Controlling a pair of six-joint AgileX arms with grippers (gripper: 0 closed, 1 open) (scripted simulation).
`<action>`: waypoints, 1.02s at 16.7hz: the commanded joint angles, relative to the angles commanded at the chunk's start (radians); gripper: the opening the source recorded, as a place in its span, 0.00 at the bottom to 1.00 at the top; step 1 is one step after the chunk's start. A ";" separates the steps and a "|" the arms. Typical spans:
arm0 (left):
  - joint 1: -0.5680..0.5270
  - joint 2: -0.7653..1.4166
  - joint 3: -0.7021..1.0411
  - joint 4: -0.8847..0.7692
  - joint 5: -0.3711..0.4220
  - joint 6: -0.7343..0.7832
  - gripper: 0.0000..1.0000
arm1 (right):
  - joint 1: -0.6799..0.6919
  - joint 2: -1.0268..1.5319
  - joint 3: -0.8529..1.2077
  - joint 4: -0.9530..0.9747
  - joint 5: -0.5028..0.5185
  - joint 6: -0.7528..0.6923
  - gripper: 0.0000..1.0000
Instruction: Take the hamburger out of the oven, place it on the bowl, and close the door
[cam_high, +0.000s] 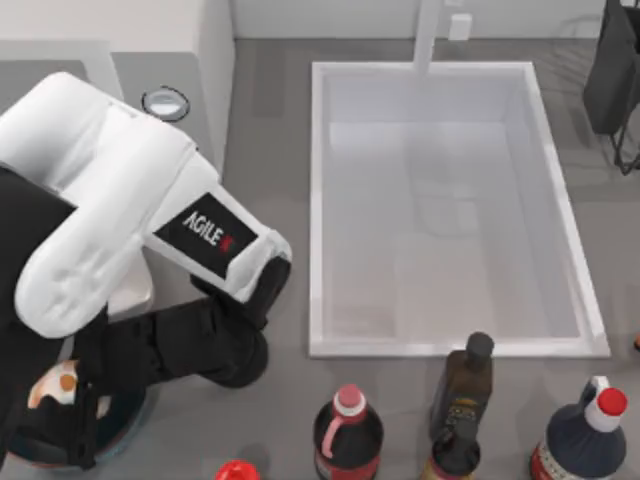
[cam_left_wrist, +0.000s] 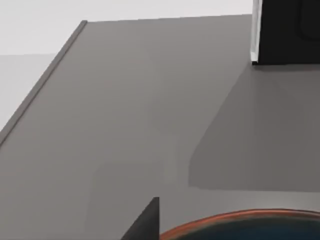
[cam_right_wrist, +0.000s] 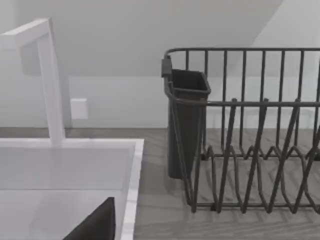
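The white oven (cam_high: 120, 40) stands at the table's back left, with one silver-rimmed knob (cam_high: 165, 102) showing. Its door is hidden under my left arm in the top view. A dark panel with a white frame (cam_left_wrist: 256, 30) shows far off in the left wrist view. The blue bowl (cam_high: 128, 425) sits at the front left, and its reddish rim (cam_left_wrist: 240, 220) is close below the left wrist camera. The cream and orange hamburger (cam_high: 55, 385) is over the bowl, with my left gripper (cam_high: 50, 425) shut on it. My right gripper (cam_right_wrist: 107, 225) is parked at the far right.
A white sink (cam_high: 450, 330) with a faucet (cam_high: 428, 30) takes up the middle. Several bottles (cam_high: 348, 430) stand along the front edge. A dark dish rack (cam_right_wrist: 250, 130) with a cutlery cup (cam_right_wrist: 185, 120) is at the back right.
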 joint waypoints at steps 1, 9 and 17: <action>0.000 0.000 0.000 0.000 0.000 0.000 0.75 | 0.000 0.000 0.000 0.000 0.000 0.000 1.00; 0.000 0.000 0.000 0.000 0.000 0.000 1.00 | 0.000 0.000 0.000 0.000 0.000 0.000 1.00; 0.001 -0.083 -0.026 0.005 0.021 0.048 1.00 | 0.000 0.000 0.000 0.000 0.000 0.000 1.00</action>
